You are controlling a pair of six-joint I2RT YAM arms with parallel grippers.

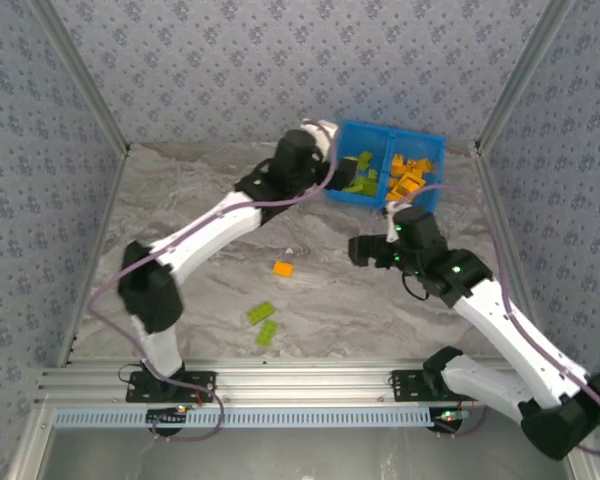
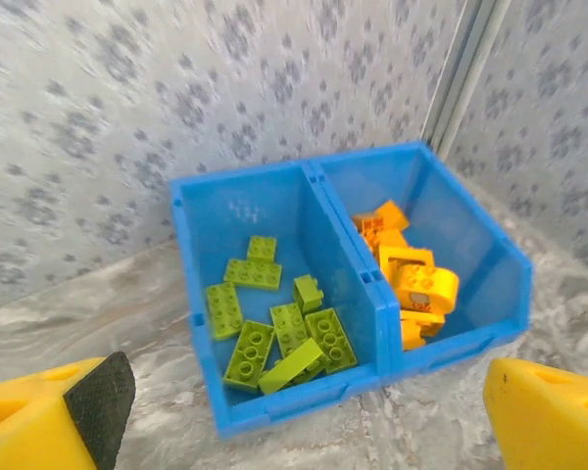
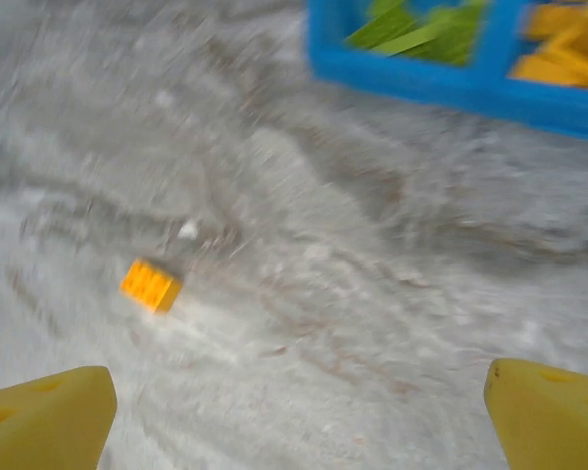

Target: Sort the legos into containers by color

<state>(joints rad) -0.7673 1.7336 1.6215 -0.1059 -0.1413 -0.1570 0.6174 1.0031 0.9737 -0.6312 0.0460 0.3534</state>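
Note:
The blue tray [image 1: 432, 141] stands at the back right of the table. Its left compartment holds several lime green legos [image 2: 274, 323], its right compartment several orange ones [image 2: 412, 279]. My left gripper [image 1: 323, 142] hovers at the tray's left end, open with nothing between its fingers [image 2: 309, 416]. One orange lego [image 1: 282, 268] lies loose mid-table, and two green legos [image 1: 263, 322] lie nearer the front. My right gripper [image 1: 365, 250] hangs open and empty above the table, to the right of the orange lego [image 3: 151, 285]; its view is blurred.
The tray [image 3: 421, 83] sits close behind the right gripper. Metal frame posts [image 1: 510, 80] and patterned walls close in the table on three sides. The rail [image 1: 300, 385] with both arm bases runs along the near edge.

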